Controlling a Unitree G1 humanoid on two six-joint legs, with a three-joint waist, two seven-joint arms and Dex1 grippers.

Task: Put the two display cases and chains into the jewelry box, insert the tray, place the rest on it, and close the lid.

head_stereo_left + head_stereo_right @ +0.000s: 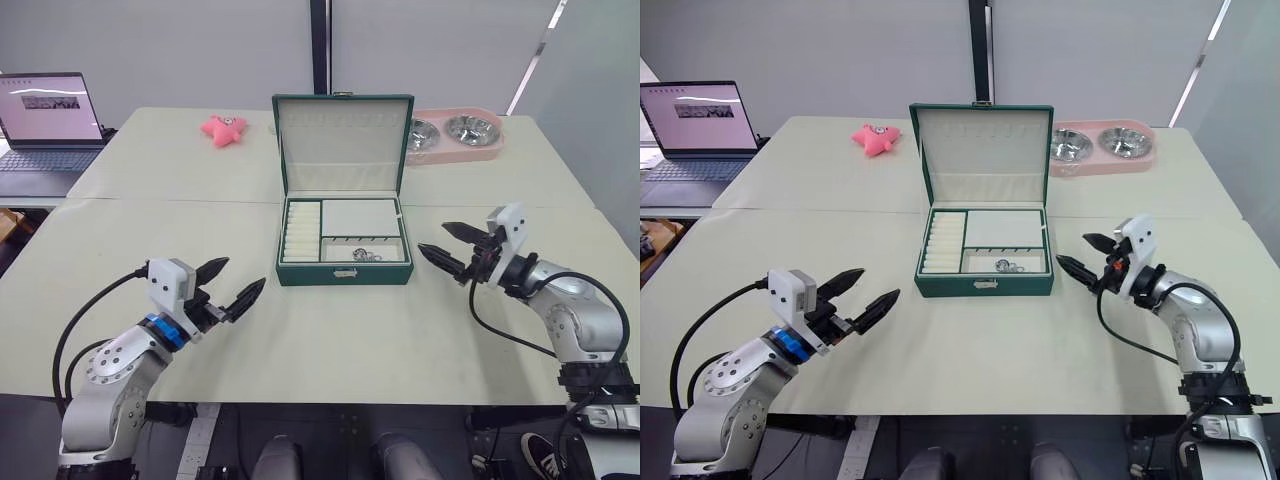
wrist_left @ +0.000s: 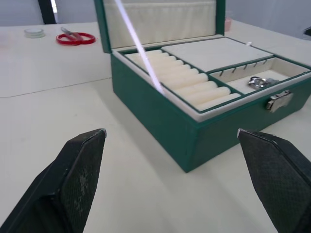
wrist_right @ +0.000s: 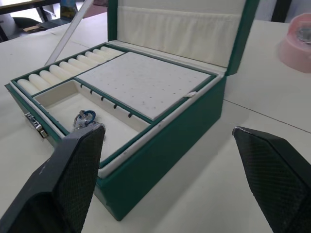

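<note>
Both hands spread, flanking jewelry box.

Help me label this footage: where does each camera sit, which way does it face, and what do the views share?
Left eye view: on the head, looking forward and down over the table; both arms show, left gripper, right gripper.
Right eye view: the same scene from the stereo pair's other eye.
Left wrist view: along its two open fingers toward the box front and clasp.
Right wrist view: along its open fingers toward the box's side.
Shared: all four show the open box with tray in and lid up.
</note>
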